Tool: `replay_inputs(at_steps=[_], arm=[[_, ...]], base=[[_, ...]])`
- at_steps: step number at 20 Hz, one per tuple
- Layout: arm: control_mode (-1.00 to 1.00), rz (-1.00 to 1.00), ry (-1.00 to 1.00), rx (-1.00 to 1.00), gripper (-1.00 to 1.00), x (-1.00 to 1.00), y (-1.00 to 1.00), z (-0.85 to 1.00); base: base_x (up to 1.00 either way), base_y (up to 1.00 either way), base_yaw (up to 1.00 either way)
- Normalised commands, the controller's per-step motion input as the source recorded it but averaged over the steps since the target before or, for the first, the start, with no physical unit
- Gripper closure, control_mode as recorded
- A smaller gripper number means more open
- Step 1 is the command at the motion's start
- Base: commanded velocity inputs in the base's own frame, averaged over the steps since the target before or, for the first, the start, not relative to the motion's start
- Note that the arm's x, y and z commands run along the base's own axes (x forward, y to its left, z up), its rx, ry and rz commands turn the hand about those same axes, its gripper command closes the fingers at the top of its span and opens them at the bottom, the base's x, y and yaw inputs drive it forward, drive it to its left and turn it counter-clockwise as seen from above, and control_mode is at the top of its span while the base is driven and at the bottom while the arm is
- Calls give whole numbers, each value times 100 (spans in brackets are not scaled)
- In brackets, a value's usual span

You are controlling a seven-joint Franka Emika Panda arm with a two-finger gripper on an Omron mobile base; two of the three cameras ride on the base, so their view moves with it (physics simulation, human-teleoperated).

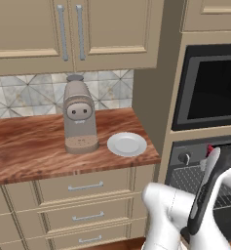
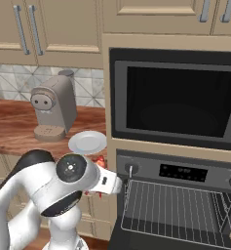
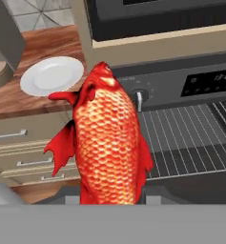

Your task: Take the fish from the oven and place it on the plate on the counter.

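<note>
Before the open oven (image 2: 175, 195) | tool (image 3: 109, 202) grasping fish (image 3: 107, 143), held off the rack | plate (image 1: 126, 144) near bench (image 1: 24, 146) right front corner, beside coffee machine (image 1: 79, 114) | oven display digits unreadable

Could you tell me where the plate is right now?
The plate sits on the counter near its right end, just right of the coffee machine.

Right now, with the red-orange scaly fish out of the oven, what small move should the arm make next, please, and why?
Probably carry the red-orange scaly fish up and left toward the small round white plate. The fish appears held before the camera, clear of the dark oven's wire rack, and the plate sits bare on the reddish-brown wood counter.
</note>
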Motion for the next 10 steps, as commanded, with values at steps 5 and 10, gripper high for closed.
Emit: replay_inputs(at_steps=[5,10], arm=[[-100,0,0,-9,100,-4,100,62],[-100,0,4,-11,100,15,100,27]], base=[[0,0,0],[0,0,0]])
